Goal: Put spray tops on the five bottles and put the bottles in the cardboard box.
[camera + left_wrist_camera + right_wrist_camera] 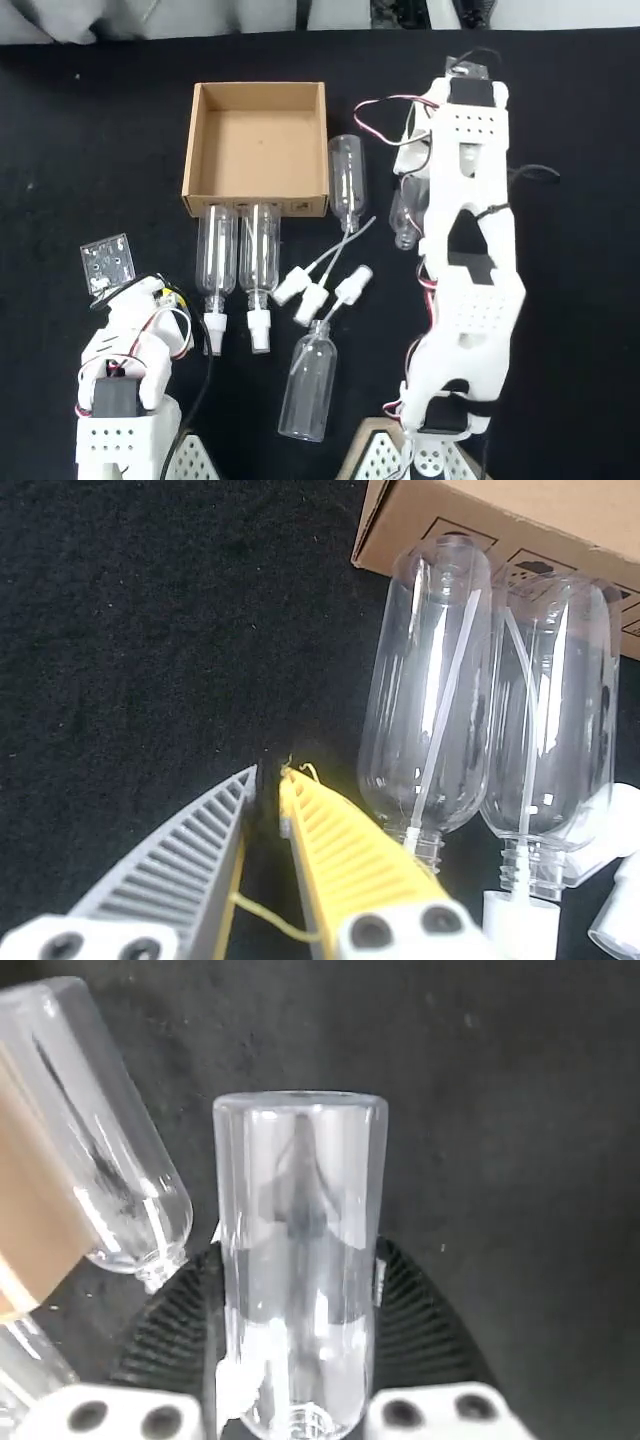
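Observation:
The cardboard box (255, 150) stands open at the back. Two clear bottles (216, 258) (259, 258) with white spray tops lie side by side at its front wall; the left wrist view shows them as bottles (430, 690) (555, 710). A topless bottle (347, 178) lies at the box's right wall, another (308, 385) near the front. Three loose spray tops (312, 297) lie between them. My right gripper (298, 1270) is shut on a fifth bottle (300, 1170) (403, 225), right of the box. My left gripper (268, 777) is shut and holds nothing, left of the capped bottles.
A small clear square plate (108, 262) is part of the left arm (125, 360). The right arm (465, 260) stretches from the front edge toward the back right. Black cloth (90, 140) covers the table; there is free room at far left and far right.

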You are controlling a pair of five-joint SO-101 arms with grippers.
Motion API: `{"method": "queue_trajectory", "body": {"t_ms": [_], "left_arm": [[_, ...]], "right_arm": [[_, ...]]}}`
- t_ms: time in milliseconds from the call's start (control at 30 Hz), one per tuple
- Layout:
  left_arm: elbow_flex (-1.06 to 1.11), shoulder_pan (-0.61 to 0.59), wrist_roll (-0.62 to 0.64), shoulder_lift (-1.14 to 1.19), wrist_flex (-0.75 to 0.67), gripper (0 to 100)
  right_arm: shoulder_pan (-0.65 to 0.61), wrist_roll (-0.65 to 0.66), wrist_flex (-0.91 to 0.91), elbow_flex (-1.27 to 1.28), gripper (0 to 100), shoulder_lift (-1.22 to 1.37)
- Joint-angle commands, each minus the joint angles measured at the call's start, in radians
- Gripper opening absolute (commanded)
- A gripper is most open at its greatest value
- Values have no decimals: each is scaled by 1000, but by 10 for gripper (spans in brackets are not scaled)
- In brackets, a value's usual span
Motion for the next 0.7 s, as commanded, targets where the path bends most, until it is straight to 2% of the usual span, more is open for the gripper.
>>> {"method": "queue_trajectory", "body": {"t_ms": [0,300,500,667], "left_arm": [[22,-1,-2,3,6,30],[22,-1,-2,3,6,30],[22,-1,-2,3,6,30],[22,-1,-2,3,6,30]], "right_arm": [[25,-147,32,54,21,-160],[25,-293,29,191,21,-286],[31,-528,28,243,21,-294],[68,-606,28,295,21,-292]]}}
